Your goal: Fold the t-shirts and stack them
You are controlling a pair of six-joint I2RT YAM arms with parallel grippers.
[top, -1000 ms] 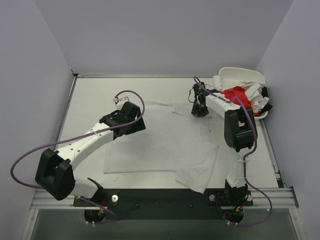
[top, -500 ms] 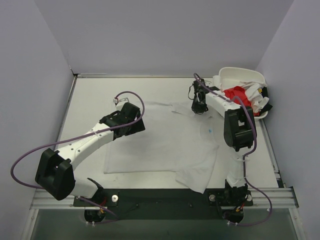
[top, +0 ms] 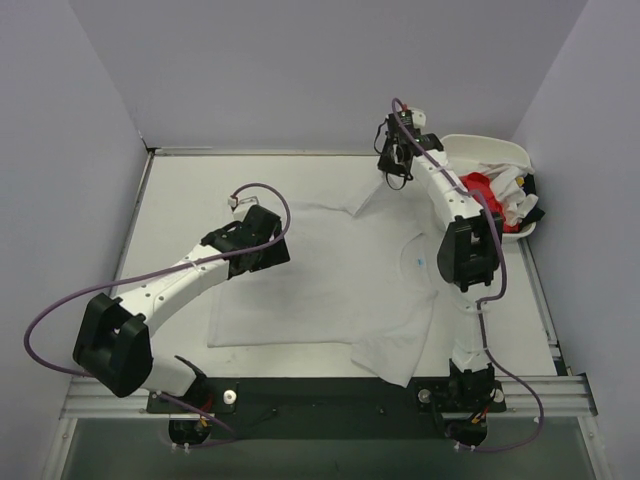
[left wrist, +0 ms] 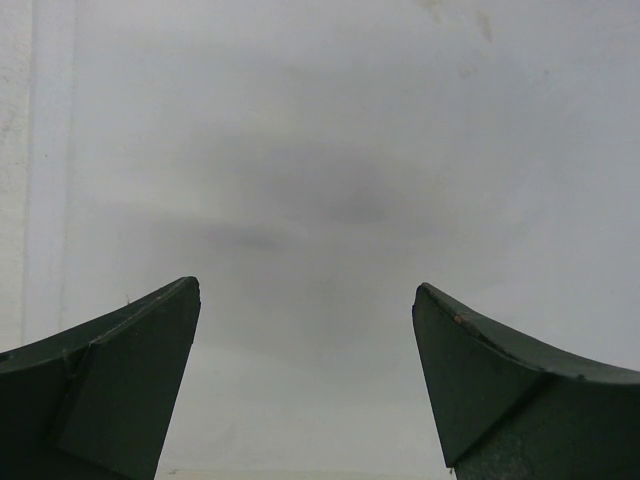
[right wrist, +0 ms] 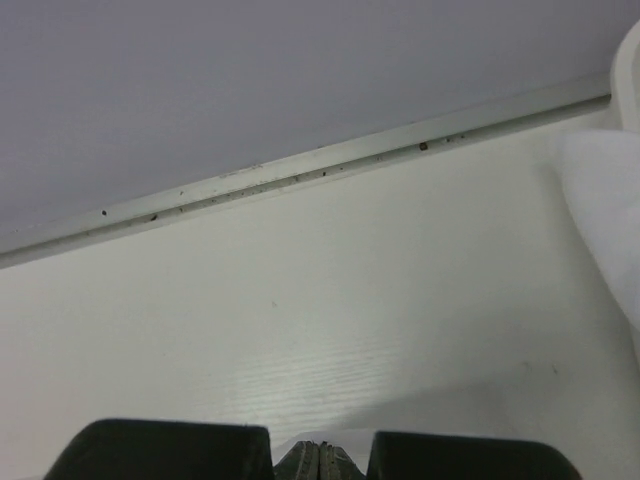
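A white t-shirt [top: 320, 280] lies spread out on the table [top: 180, 200] in the middle of the top view, with the collar toward the right side. The right gripper [top: 394, 176] is at the upper middle of the frame. Its fingers are pressed together on a thin edge of the cloth, and the shirt's upper right corner rises toward it from the table. The left gripper [left wrist: 305, 300] is spread wide over the left part of the shirt and holds nothing.

A red t-shirt [top: 472, 186] and other white shirts [top: 506, 178] are heaped in the tub [top: 480, 140] at the upper right.

I judge the cloth to be light, soft and limp. It will sag and wrinkle when it is lifted at one point only. It seems better to hold it at two places on a hem or shoulder seam, where the cloth is thicker, and to pull slowly so that it does not slip out.
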